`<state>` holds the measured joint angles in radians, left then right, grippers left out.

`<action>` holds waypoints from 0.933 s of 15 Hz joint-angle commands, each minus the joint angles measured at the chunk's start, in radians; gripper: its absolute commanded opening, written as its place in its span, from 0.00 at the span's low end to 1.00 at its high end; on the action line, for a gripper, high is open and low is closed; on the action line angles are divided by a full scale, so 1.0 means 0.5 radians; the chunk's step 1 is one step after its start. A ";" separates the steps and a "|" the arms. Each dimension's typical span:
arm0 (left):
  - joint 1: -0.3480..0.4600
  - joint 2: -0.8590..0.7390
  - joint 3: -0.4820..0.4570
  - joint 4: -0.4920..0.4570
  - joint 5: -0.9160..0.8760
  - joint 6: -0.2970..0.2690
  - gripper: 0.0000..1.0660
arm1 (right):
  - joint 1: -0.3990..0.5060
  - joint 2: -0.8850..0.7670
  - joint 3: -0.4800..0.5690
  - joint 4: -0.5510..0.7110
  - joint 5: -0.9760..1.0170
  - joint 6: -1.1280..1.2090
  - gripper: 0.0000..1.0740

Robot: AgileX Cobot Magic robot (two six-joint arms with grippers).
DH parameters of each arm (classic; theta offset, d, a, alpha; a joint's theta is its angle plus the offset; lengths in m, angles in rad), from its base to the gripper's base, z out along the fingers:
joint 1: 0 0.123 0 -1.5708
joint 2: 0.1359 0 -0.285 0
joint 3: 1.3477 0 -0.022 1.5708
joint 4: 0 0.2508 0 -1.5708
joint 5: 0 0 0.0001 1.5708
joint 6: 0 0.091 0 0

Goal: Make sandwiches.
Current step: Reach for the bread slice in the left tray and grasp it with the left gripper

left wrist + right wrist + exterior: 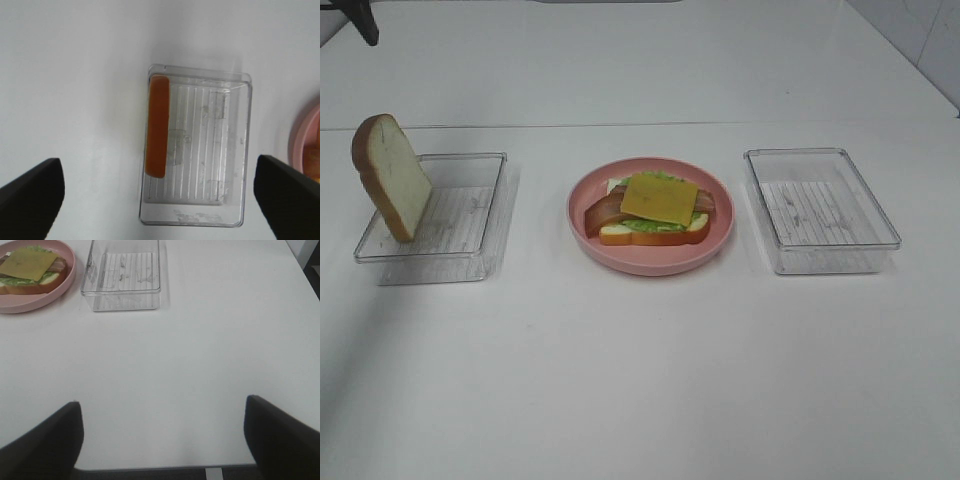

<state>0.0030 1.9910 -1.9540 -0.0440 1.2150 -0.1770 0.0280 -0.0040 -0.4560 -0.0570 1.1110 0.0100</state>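
With cheese (pixel 659 198) already topping the stack on the plate (pixel 720 240), the last bread slice (pixel 392 176) (leaning in the left tray (pixel 480 255)) needs fetching; both grippers gape wide, holding nothing.

I'm seeing two clear glossy ribbed plastic trays (pixel 435 225) (pixel 820 210), a smooth matt pink plate (pixel 650 255), and a matt white counter (pixel 640 380).

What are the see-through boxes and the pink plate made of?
The boxes look like clear hard plastic: you see the table through them, their ribbed floors catch light, and the edges are glossy. The plate seems to be matte pink plastic with a smooth, dull rim, though glazed ceramic cannot be ruled out.
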 commanded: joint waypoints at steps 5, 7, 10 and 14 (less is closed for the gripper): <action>-0.012 0.334 0.040 -0.038 0.168 0.080 0.89 | -0.004 -0.042 0.006 0.008 -0.016 -0.006 0.79; -0.022 0.398 0.040 -0.036 0.110 0.080 0.89 | -0.004 -0.042 0.006 0.008 -0.016 -0.006 0.79; -0.060 0.512 0.030 -0.024 0.062 0.080 0.89 | -0.004 -0.042 0.006 0.008 -0.016 -0.006 0.79; -0.074 0.544 0.000 0.062 0.050 0.050 0.58 | -0.004 -0.042 0.006 0.008 -0.016 -0.006 0.79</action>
<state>-0.0290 2.2610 -1.9520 -0.0180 1.2200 -0.1430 0.0280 -0.0040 -0.4560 -0.0570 1.1110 0.0100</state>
